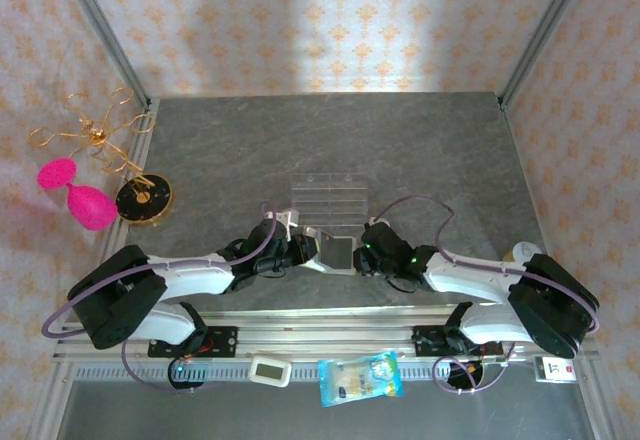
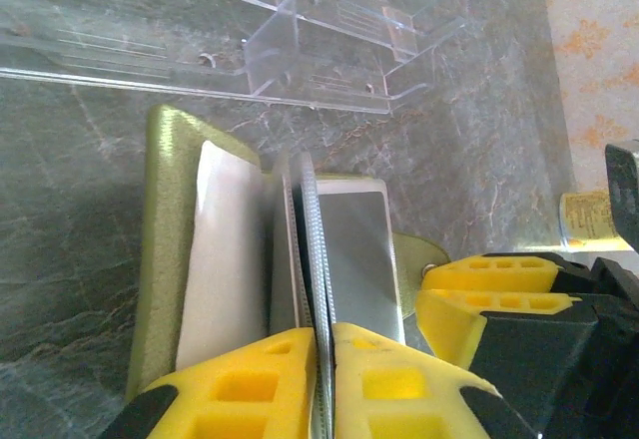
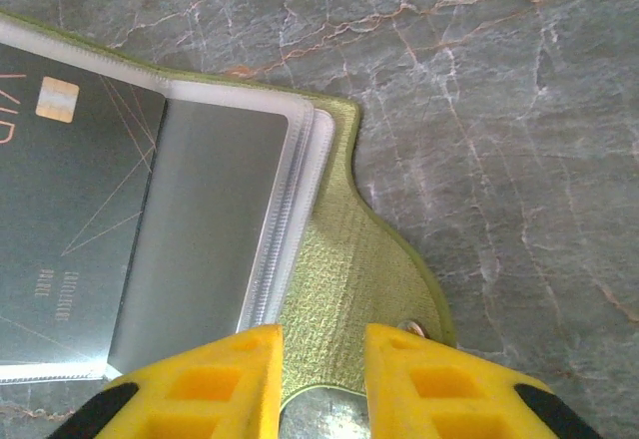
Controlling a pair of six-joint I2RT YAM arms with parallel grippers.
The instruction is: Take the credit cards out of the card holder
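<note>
Card holder [image 1: 338, 250]: laid open at near centre of the table, just near of the clear tray [image 1: 325, 196].
Credit card [image 3: 70, 210]: sleeved inside.
Left gripper [image 2: 324, 337]: clamped on the sleeves.
Right gripper [image 3: 321, 337]: slightly parted astride the flap, nothing pinched.
Risk: holder dragged along, being unpinned.

Pale orange-flowered wallpaper walls [image 1: 330, 20] around a grey marbled tabletop [image 1: 420, 150]

Olive-yellow card holder [image 1: 336, 250] lies open, flat on desk, snap tab spread to one side. Clear inner sleeves stand up. Dark teal credit card [image 3: 60, 219], gold chip showing, sits inside sleeve.
</note>
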